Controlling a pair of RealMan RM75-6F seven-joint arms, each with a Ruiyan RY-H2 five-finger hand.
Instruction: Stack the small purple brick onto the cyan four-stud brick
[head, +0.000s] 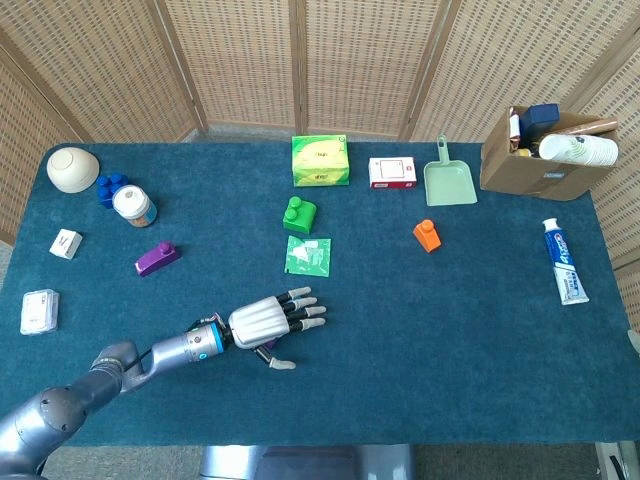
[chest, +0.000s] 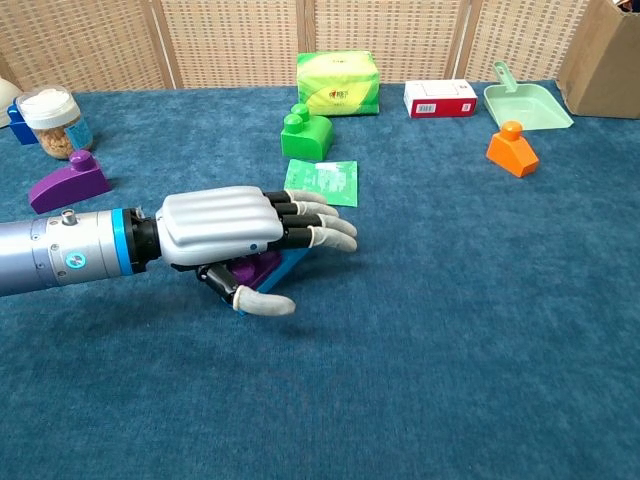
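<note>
My left hand (chest: 235, 232) lies palm down and flat over the two bricks, fingers stretched out to the right and thumb splayed toward the table's front. Under the palm the small purple brick (chest: 248, 270) sits on top of the cyan four-stud brick (chest: 292, 259); only their right edges show. Whether the palm touches the purple brick I cannot tell. In the head view the left hand (head: 265, 321) covers both bricks near the table's front left. Of my right hand only a fingertip shows, at the head view's right edge.
A larger purple brick (chest: 68, 182) lies to the left, a green packet (chest: 322, 182) and a green brick (chest: 305, 133) just behind the hand. An orange brick (head: 427, 235), a jar (head: 132, 205) and a cardboard box (head: 545, 150) stand farther off.
</note>
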